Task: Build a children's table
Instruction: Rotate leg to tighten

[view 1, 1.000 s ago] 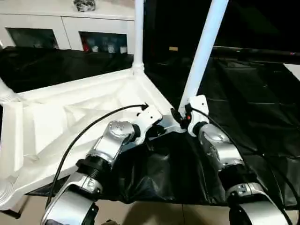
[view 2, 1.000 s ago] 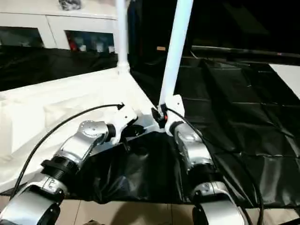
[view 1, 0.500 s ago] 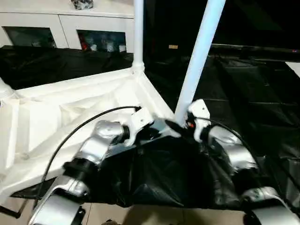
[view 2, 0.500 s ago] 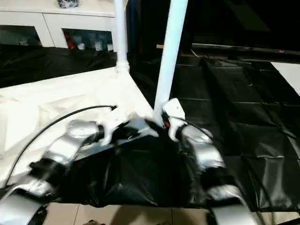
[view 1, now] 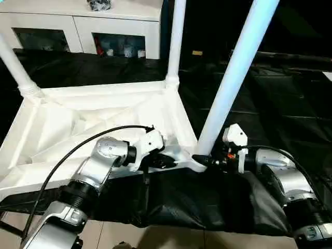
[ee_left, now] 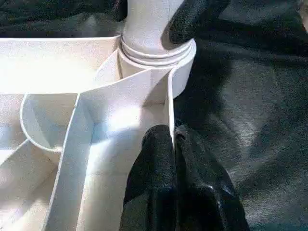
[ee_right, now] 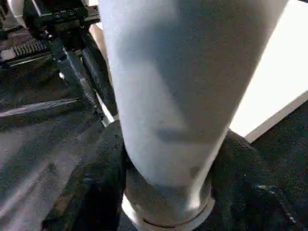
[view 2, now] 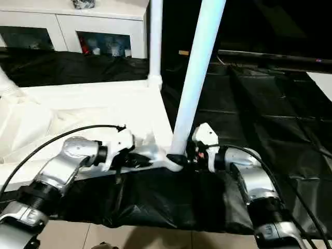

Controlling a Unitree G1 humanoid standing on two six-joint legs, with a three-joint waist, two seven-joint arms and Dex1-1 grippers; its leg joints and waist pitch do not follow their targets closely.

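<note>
The children's table lies upside down, its white ribbed top (view 1: 93,91) on a black sheet. Three legs stand in corner sockets: one at the far corner (view 1: 175,41), one at the left (view 1: 15,62), one at the near right corner (view 1: 233,78). My left gripper (view 1: 168,162) is shut on the thin rim wall (ee_left: 169,96) just beside that near right socket. My right gripper (view 1: 203,158) reaches in from the right, its black fingers (ee_left: 190,19) pressed against both sides of the near right leg's base (ee_right: 168,144), just above the socket collar.
A white cabinet with glass doors (view 1: 78,31) stands behind the table. The black sheet (view 1: 270,104) runs far to the right and hangs over the near edge, with pale floor (view 1: 155,238) below. My left arm's cable (view 1: 78,150) loops over the table top.
The view has shifted. My right forearm has swung out to the right, so the gripper now meets the leg's base from the side. The left gripper keeps its hold on the rim.
</note>
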